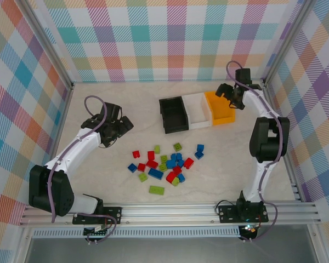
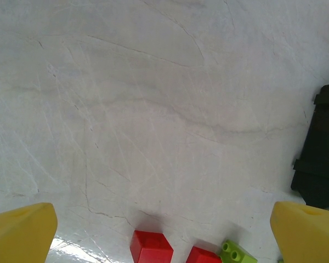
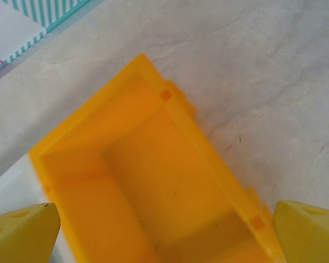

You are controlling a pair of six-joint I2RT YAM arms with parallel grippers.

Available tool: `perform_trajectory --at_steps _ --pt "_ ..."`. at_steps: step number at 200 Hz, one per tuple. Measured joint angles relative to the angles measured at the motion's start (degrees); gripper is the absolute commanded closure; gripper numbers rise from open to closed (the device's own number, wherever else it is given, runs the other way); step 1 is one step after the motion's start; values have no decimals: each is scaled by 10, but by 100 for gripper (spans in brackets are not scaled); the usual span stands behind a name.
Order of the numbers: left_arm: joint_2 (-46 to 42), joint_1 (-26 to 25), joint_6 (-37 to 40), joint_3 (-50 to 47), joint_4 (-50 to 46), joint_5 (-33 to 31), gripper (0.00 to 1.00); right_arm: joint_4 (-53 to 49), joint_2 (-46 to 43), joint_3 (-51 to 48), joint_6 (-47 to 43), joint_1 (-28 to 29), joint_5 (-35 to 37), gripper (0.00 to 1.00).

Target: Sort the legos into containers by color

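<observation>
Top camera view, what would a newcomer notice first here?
A bright pile of red, blue and green bricks lies mid-table between the two arms. Behind it sits a row of three bins: black, white and orange. The right gripper hangs open over the orange bin, while the left gripper is open above bare table left of the pile.

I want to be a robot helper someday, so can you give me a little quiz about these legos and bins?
1. True or false: the right gripper hangs over the black bin.
2. Which bin is in the middle of the row? A black bin, B white bin, C orange bin.
3. What three colors are the legos?
Key: 1 false, it is over the orange bin. 2 B. 3 red, blue, green.
</observation>
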Motion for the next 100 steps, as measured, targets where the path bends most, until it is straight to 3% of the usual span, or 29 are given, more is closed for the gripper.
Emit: perform_trajectory --at_steps 46,100 --pt "0 0 2 9 -3 0 0 -18 75 75 -22 -12 -24 0" --pt "10 0 2 10 -1 1 0 -33 97 88 -43 13 -43 0"
